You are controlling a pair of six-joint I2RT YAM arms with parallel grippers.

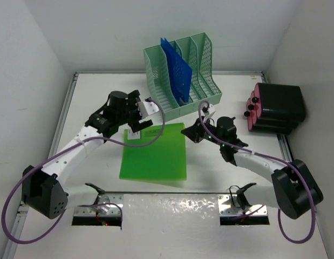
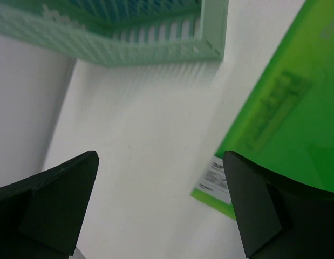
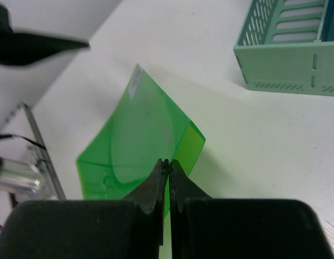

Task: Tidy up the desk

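L pincer (image 2: 161, 183) released, desk (image 2: 140, 124) below | R pincer (image 3: 167, 167) clenched on green folder (image 3: 140, 135) (corner lifted)

White-shelled arms (image 1: 69, 154) are trailing purple cables (image 1: 9, 216) from black bases (image 1: 45, 194), the left gripper (image 2: 160, 162) showing matte black wedge-shaped fingers (image 2: 59, 199).

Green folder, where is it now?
Top view, desk centre: green folder lies in front of the mint file rack, its right edge pinched in the right tool, open left tool over its far-left corner.
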